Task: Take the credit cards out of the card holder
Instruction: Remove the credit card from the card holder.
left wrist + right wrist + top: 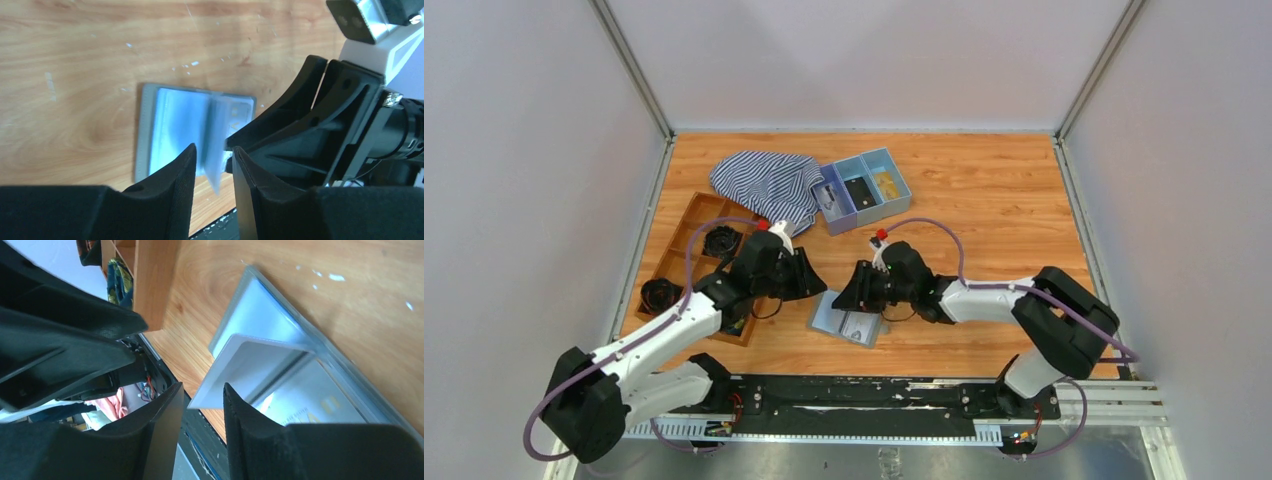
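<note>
The card holder (848, 318) lies open on the table (984, 190). Above it, the left gripper (214, 150) and right gripper (202, 386) stand parted. A credit card (245, 365) tilts up from it, seemingly ungripped.

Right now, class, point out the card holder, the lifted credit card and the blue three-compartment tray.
card holder (829, 314), top external view, bare inner face.
credit card (250, 367), right wrist view, middle of its lifted face.
blue three-compartment tray (879, 210), top external view, near outer wall.
</note>
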{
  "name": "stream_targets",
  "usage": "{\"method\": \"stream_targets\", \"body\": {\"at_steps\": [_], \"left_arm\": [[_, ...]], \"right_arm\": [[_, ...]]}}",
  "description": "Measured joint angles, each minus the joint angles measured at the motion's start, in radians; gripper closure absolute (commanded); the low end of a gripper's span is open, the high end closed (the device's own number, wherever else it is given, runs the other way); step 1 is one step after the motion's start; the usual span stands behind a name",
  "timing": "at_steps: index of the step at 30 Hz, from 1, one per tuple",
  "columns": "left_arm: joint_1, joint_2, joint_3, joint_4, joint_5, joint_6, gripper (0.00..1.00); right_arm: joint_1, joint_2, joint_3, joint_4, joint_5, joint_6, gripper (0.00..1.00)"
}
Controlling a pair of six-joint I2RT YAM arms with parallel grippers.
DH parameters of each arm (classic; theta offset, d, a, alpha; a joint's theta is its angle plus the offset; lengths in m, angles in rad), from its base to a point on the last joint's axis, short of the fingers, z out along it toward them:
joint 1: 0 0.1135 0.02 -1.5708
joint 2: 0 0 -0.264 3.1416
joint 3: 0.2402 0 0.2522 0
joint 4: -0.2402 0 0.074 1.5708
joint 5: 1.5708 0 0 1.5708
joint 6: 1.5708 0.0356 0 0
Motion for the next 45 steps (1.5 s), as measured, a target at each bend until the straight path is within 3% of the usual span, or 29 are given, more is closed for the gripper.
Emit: {"method": "stream_targets", "body": {"at_steps": [7, 13, 18, 23, 39, 45], "left_arm": [[0.002, -0.049, 0.147, -0.238, -0.135, 0.091, 0.63], [0.004, -0.067, 0.146, -0.284, -0.120, 0.134, 0.63], [0.004, -0.009, 0.122, -0.230, -0.047, 0.132, 0.63], [0.004, 0.110, 0.074, -0.158, 0.001, 0.120, 0.63], [0.004, 0.315, -0.011, 0.082, 0.108, 0.062, 0.64], [0.004, 0.319, -0.034, 0.130, 0.133, 0.049, 0.64]], "right_arm": [[0.000, 0.108, 0.128, 0.011, -0.069, -0.024, 0.57], [-0.012, -0.009, 0.083, -0.025, -0.061, -0.044, 0.59], [-0.055, -0.114, -0.062, -0.033, -0.031, -0.035, 0.60], [-0.062, -0.097, -0.130, -0.021, -0.018, 0.012, 0.61], [-0.062, 0.097, -0.134, 0.196, -0.014, 0.145, 0.65], [-0.062, 0.131, -0.136, 0.248, -0.014, 0.172, 0.77]]}}
